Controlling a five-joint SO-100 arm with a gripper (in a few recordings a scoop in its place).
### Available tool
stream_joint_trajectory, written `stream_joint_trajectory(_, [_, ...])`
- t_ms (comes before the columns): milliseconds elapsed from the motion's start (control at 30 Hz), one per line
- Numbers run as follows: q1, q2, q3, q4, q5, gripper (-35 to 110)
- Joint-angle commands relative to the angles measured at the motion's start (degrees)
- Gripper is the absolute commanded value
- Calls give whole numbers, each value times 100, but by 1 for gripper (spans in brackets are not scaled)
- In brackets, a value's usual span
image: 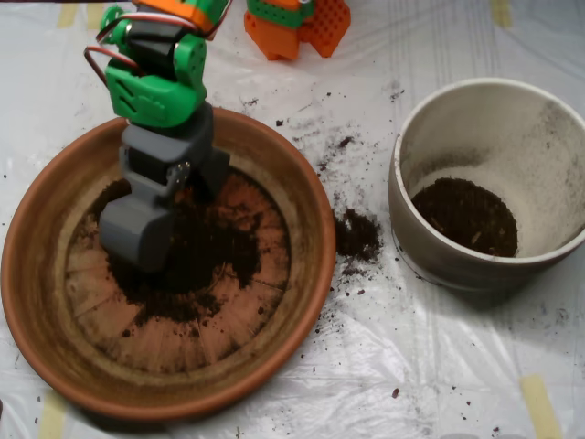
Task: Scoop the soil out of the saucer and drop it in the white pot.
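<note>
One grey scoop [146, 224] sits low in the saucer [37, 274], its fingers pressed into the soil [206, 261] heaped on the ridged floor; they gape wide open. Gather from the pile's thick middle, close fully before lifting, then carry level to the white pot [548, 165], clear of the spilled crumbs [356, 233] on the desk [439, 366].
</note>
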Motion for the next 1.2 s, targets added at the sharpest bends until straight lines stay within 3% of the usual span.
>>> stream_joint_trajectory(0, [185, -62, -659, -18, -79, 37])
stream_joint_trajectory(233, [431, -712, -1292, 105, -26, 38])
stream_joint_trajectory(533, [589, -2303, -3120, 1081, -185, 45])
stream_joint_trajectory(600, [545, -2470, -3331, 1248, -272, 41])
stream_joint_trajectory(700, [475, -2479, -3322, 1318, -360, 21])
stream_joint_trajectory(967, [439, -2435, -3182, 1371, -483, 12])
stream_joint_trajectory(1167, [396, -1846, -2443, 835, -554, 8])
